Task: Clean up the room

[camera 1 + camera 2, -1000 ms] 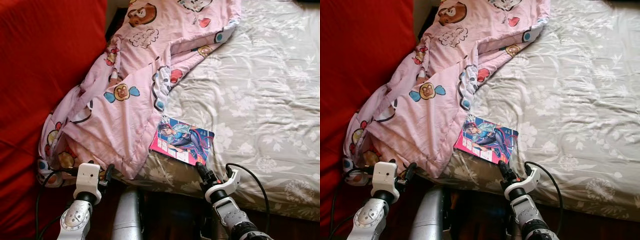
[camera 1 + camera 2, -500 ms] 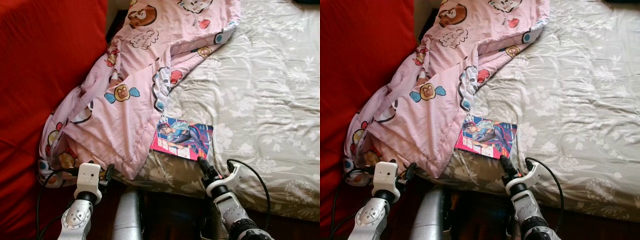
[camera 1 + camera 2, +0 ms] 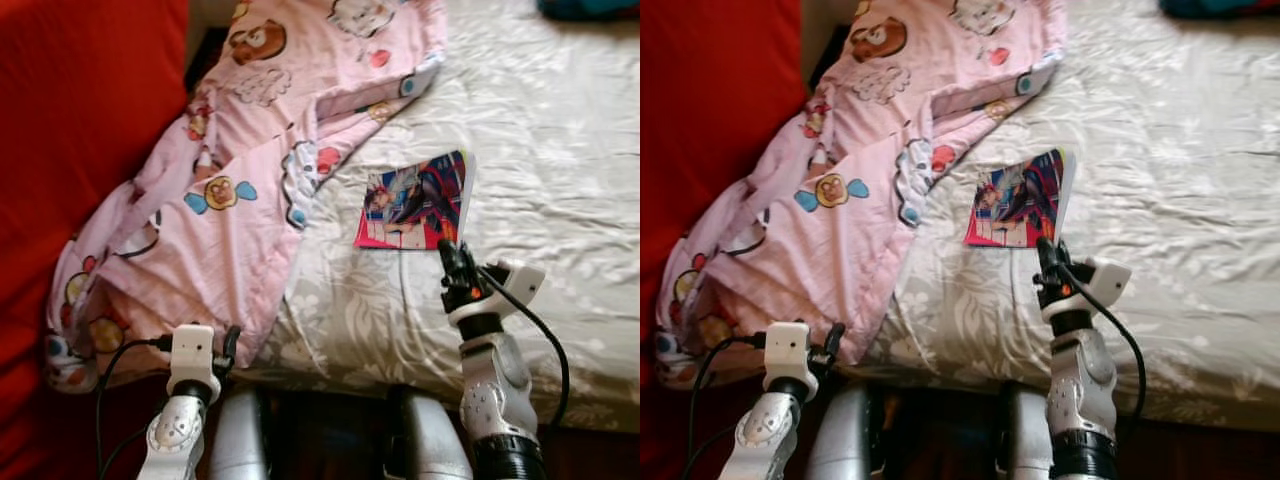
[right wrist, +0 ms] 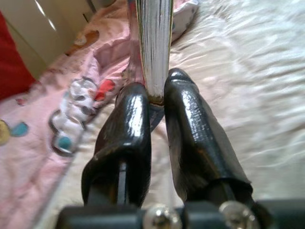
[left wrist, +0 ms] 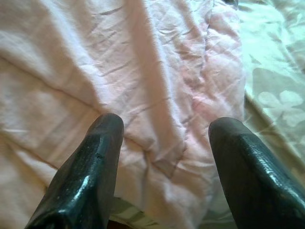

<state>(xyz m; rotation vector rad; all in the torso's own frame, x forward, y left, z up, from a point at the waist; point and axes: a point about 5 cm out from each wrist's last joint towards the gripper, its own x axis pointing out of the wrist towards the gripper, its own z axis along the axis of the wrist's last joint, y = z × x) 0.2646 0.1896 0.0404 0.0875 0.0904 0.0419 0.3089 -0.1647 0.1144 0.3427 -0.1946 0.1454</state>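
Two grippers show at the bed's near edge. Nearest, the left gripper hangs idle, jaws spread apart over the pink quilt, grasping nothing. The right gripper has pushed forward over the bed and now has its jaws clenched on the near edge of the book; the right wrist view shows the page block pinched between both fingers. A second ago the book lay flat near the mattress edge, partly against the quilt, with the gripper already at its near corner. Now it sits farther in, tilted up on its right side, clear of the quilt. That suggests the pickup has succeeded, so carrying it off the bed is likely next. Beyond, the quilt bunches toward the red cloth.
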